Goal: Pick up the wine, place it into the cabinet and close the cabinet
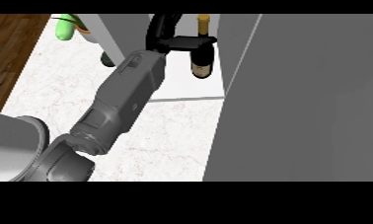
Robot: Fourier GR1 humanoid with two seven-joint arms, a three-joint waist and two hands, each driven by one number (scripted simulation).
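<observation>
The fingers [191, 43] of the left hand [169, 33] are beside the upper body of the wine [202, 60], which stands upright inside the open cabinet [306, 99], just beside its grey door edge. The grey forearm [128, 97] slants down across the pale marbled desk [58, 85]. A green object [67, 26] shows at the far left, partly hidden behind a cabinet panel.
</observation>
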